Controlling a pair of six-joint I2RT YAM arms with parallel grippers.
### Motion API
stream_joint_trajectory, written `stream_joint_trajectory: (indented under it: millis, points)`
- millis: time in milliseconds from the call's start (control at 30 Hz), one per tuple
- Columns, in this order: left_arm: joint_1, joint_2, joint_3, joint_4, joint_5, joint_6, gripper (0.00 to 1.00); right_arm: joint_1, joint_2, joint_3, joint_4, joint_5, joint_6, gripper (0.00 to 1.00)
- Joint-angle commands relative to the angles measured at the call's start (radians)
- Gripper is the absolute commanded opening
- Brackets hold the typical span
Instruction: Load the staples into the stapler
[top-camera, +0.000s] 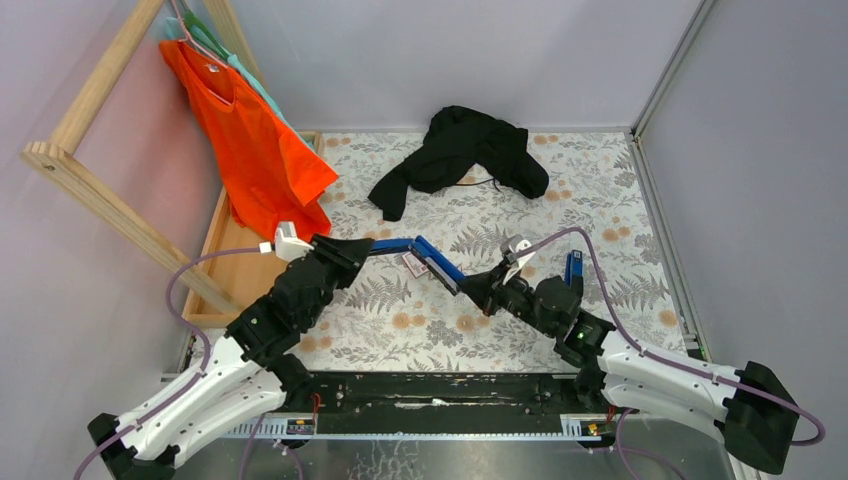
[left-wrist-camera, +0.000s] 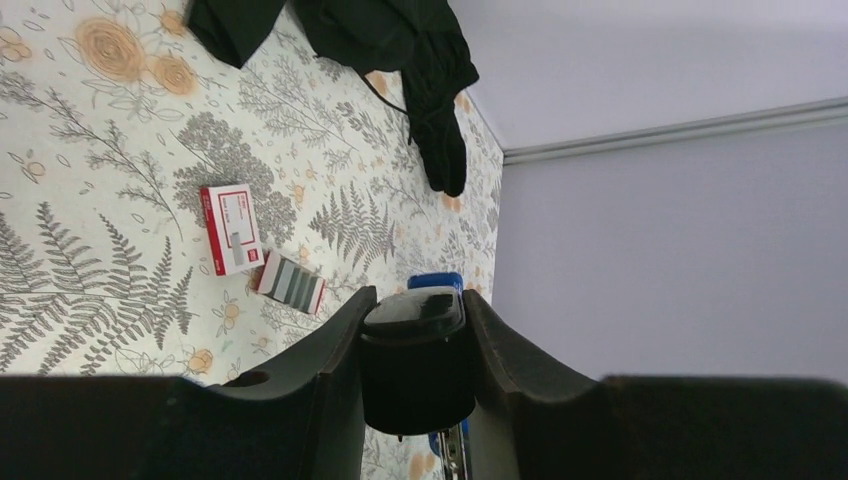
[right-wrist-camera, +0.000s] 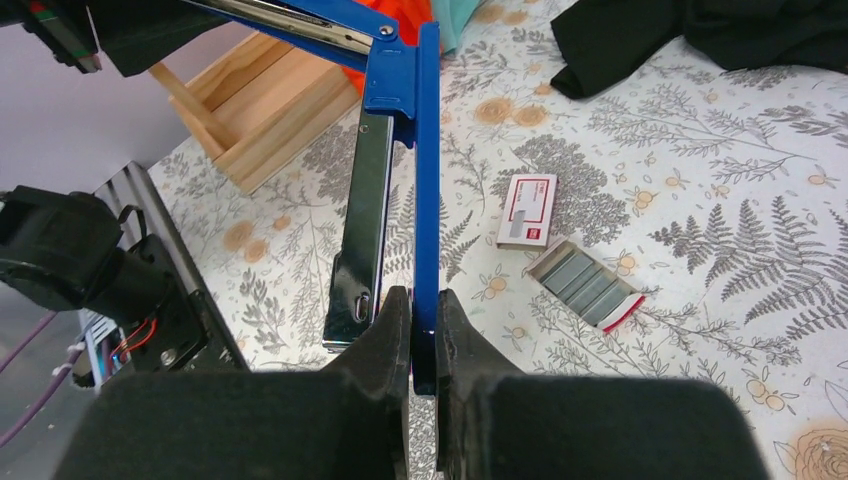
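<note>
A blue stapler (top-camera: 420, 258) is held swung open above the flowered table between my two grippers. My left gripper (top-camera: 352, 250) is shut on the stapler's black end (left-wrist-camera: 413, 340). My right gripper (top-camera: 482, 288) is shut on the edge of its thin blue arm (right-wrist-camera: 427, 180), and the shiny metal magazine (right-wrist-camera: 362, 220) hangs beside that arm. The small white-and-red staples box (right-wrist-camera: 527, 210) lies on the table under the stapler. Its tray of grey staple strips (right-wrist-camera: 584, 284) lies beside it. Both also show in the left wrist view, the box (left-wrist-camera: 231, 228) and the tray (left-wrist-camera: 289, 283).
A black garment (top-camera: 460, 150) lies at the back of the table. An orange shirt (top-camera: 250, 140) hangs on a wooden rack (top-camera: 100, 190) at the left, over a wooden tray (top-camera: 235, 265). A small blue object (top-camera: 573, 265) stands by the right arm.
</note>
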Motion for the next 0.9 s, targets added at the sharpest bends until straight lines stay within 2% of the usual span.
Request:
stream_joint_trajectory:
  millis: [0,133,267,433,633,767,867]
  points:
    - [0.046,-0.008,0.014,-0.103,-0.313,0.082,0.29,-0.03,-0.057,0.084,-0.079,-0.083,-0.048,0.0]
    - [0.054,0.002,0.002,-0.096,-0.362,0.081,0.41,-0.044,-0.075,0.121,-0.126,-0.186,-0.034,0.0]
    - [0.073,0.034,-0.03,-0.072,-0.377,0.067,0.64,-0.062,-0.099,0.145,-0.146,-0.264,-0.017,0.0]
    - [0.126,0.097,-0.061,-0.006,-0.322,0.068,0.76,-0.078,-0.098,0.172,-0.176,-0.31,-0.01,0.0]
    - [0.225,0.194,-0.061,0.049,-0.132,0.096,0.84,-0.087,-0.069,0.206,-0.211,-0.25,0.03,0.0]
    - [0.227,0.222,-0.019,0.09,0.0,0.224,0.92,-0.087,-0.023,0.257,-0.305,-0.095,0.033,0.0]
    - [0.21,0.266,0.022,0.111,0.13,0.325,0.94,-0.087,0.03,0.309,-0.362,-0.021,0.054,0.0]
